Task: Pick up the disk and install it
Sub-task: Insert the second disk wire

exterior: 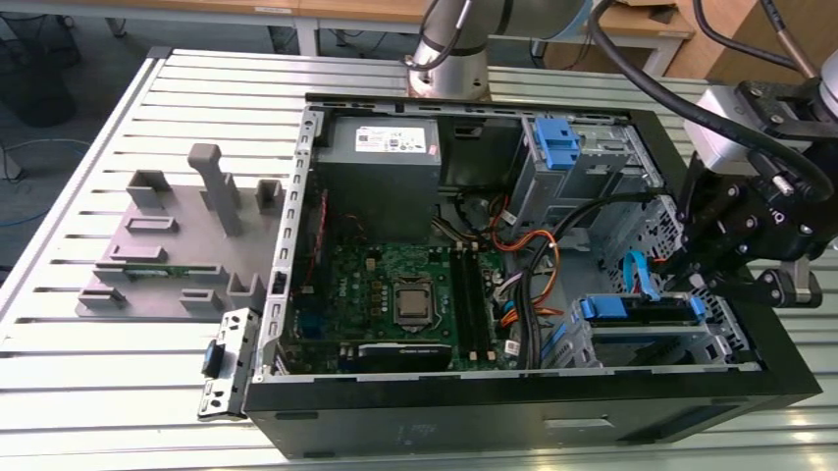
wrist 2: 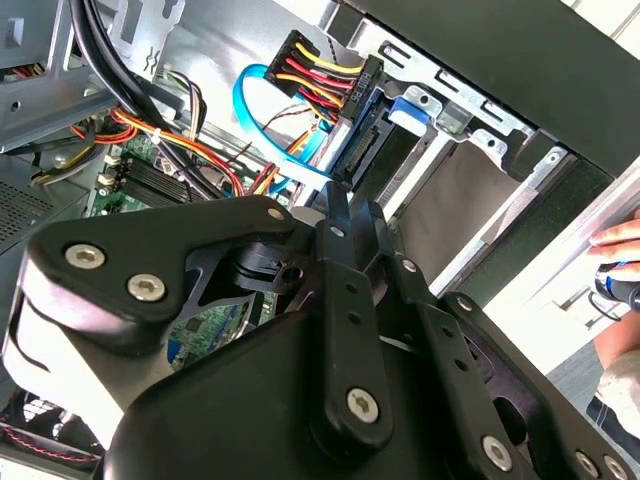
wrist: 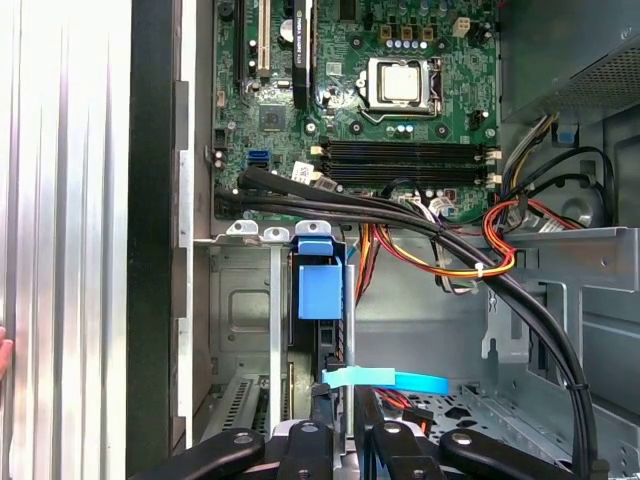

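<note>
The slatted metal counter [exterior: 78,392] carries an open black computer case [exterior: 524,412] lying on its side, and beside it, toward the exterior view's left, a grey moulded fixture [exterior: 171,245] with upright posts; inside the case, the grey power-supply box [exterior: 380,147] sits in the far corner, the green motherboard [exterior: 392,294] covers the floor with its processor [exterior: 412,302] near the middle, and bundles of black, orange and yellow cables [exterior: 524,265] run across toward the drive bays; a metal drive cage [exterior: 576,162] at the far side holds an upright blue plastic latch [exterior: 556,147]; the near drive cage [exterior: 654,339], on the exterior view's right, holds the disk [exterior: 638,308], whose blue bracket shows at the top of the bay, standing on edge between the cage walls; in the first wrist view the disk's blue bracket [wrist: 320,285] sits in the slot, with a light-blue ribbon cable [wrist: 385,380] just below it; in the second wrist view a cable connector [wrist 2: 330,85] is plugged at the disk's [wrist 2: 365,140] end; the black claw [exterior: 701,265] hangs just above that bay; in the second wrist view its fingers [wrist 2: 345,300] stand a little apart with nothing seen between them; a person's hand [wrist 2: 620,255] shows at the edge of the second wrist view, outside the case.
</note>
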Controlling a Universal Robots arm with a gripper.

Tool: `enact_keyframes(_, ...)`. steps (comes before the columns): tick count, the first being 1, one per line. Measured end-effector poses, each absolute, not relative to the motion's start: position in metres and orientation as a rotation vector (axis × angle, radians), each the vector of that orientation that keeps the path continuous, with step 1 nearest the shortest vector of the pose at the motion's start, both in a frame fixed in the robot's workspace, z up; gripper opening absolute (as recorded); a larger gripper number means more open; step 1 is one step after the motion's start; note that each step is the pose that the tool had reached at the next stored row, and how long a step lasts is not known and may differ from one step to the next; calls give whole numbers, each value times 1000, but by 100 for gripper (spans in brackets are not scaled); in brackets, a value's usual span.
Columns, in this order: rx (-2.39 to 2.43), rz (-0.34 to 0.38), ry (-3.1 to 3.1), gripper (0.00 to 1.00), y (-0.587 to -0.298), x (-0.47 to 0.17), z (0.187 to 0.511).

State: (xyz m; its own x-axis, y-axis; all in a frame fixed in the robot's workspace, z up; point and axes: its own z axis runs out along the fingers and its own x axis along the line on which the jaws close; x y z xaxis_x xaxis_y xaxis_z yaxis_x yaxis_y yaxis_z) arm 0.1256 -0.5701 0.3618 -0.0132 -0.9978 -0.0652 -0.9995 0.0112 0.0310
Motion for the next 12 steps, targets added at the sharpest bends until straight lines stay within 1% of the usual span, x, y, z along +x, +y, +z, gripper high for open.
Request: enact_keyframes(12, -2189, 106, 2216, 24, -570, 126, 366)
